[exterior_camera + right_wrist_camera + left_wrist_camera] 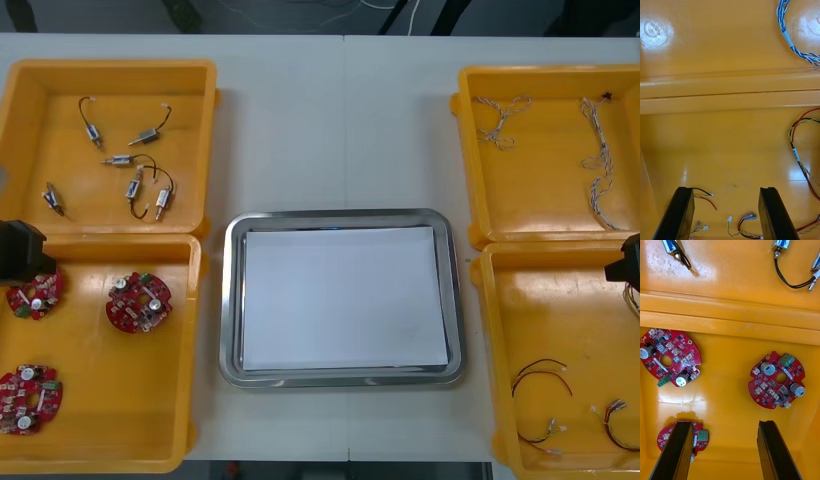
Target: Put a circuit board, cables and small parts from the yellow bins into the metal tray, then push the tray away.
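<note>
Looks like the very start of loading: the tray [340, 216] sits mid-table between the bins, white inside, nothing in it yet. The left gripper [724, 425] hangs over the near left bin [100, 380], jaws released and spread, gripping nothing. Three boards lie flat on that bin's floor, well apart; the board [139, 302] nearest the tray looks like the easiest pick. The right gripper [726, 191] hovers over the near right bin [560, 320], jaws likewise spread and bare, with short red-and-yellow cables [703, 195] on the floor right by its fingers. Blue-white cables [600, 160] are in the far right bin, small parts [130, 170] in the far left one.

My read: the step in hand is the first pick, probably a board with the left arm. The next move calls for centring over one board, dropping until the tips reach the bin floor, and closing across the disc's edge. The board is thin and flat, so the grip margin is small. Then lift clear of the bin wall before crossing to the tray.
</note>
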Robot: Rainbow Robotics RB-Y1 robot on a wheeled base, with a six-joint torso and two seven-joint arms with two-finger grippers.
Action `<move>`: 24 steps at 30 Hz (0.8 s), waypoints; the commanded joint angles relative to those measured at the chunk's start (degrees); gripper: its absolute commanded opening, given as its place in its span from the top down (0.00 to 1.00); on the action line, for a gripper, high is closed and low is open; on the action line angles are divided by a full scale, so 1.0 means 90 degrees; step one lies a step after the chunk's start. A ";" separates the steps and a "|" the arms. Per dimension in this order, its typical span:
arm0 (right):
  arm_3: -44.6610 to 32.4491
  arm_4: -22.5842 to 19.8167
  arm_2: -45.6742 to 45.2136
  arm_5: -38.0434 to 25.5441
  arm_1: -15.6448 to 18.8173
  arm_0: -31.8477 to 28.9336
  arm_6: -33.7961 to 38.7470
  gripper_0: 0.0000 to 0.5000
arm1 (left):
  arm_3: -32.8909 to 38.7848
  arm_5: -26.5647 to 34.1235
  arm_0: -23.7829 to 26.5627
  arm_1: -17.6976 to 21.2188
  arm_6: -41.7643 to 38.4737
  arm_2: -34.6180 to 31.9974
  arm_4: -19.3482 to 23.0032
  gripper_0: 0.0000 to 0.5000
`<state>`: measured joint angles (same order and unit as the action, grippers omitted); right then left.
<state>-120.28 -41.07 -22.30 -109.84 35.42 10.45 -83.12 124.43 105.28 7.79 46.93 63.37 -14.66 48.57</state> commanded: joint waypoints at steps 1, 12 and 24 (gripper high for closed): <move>-0.0083 -0.0046 -0.0169 -0.0018 0.0234 -0.0087 0.0290 0.00 | 0.0168 -0.0057 -0.0104 0.0283 0.0264 -0.0198 0.0033 0.00; -0.0083 -0.0046 -0.0169 -0.0018 0.0234 -0.0087 0.0290 0.00 | 0.0168 -0.0057 -0.0104 0.0283 0.0264 -0.0198 0.0033 0.00; -0.0083 -0.0046 -0.0169 -0.0018 0.0234 -0.0087 0.0290 0.00 | 0.0168 -0.0057 -0.0104 0.0283 0.0264 -0.0198 0.0033 0.00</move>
<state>-120.28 -41.07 -22.30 -109.84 35.42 10.45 -83.12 124.43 105.28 7.79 46.93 63.37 -14.66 48.57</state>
